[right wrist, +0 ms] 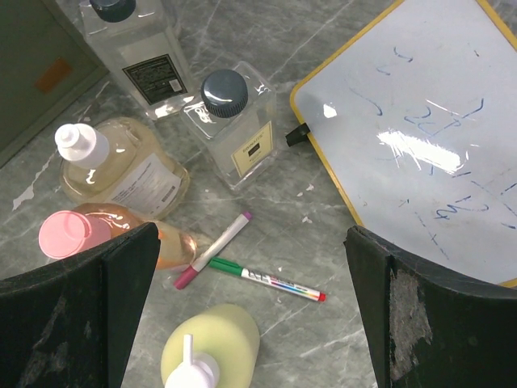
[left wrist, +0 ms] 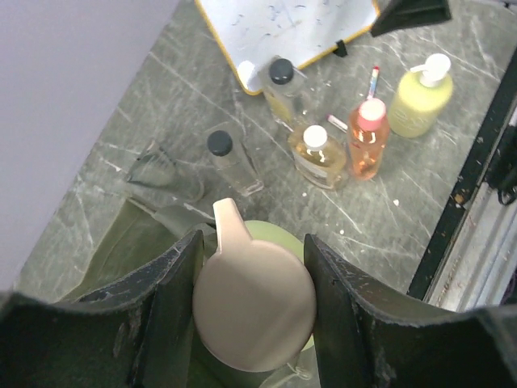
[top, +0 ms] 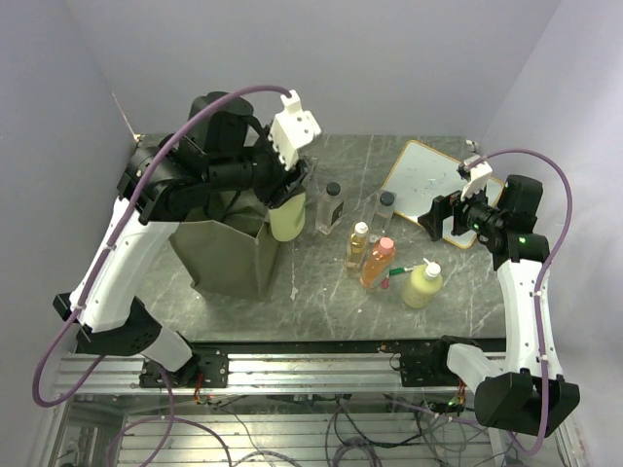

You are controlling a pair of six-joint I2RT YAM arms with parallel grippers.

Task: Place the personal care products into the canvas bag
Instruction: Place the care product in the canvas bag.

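Observation:
My left gripper (top: 282,190) is shut on the beige pump cap (left wrist: 253,299) of a pale yellow-green bottle (top: 287,216). It holds the bottle over the right rim of the olive canvas bag (top: 229,255), which also shows in the left wrist view (left wrist: 129,250). On the table stand two clear bottles with dark caps (top: 329,207) (top: 385,209), an amber bottle (top: 357,245), an orange bottle with a pink cap (top: 378,263) and a yellow-green pump bottle (top: 423,284). My right gripper (top: 438,216) is open and empty, above the markers and the pump bottle (right wrist: 210,347).
A whiteboard (top: 428,180) lies at the back right, under my right arm. A green marker (right wrist: 266,279) and a red-purple marker (right wrist: 214,250) lie between the bottles. The table's front edge has a black rail (top: 321,345).

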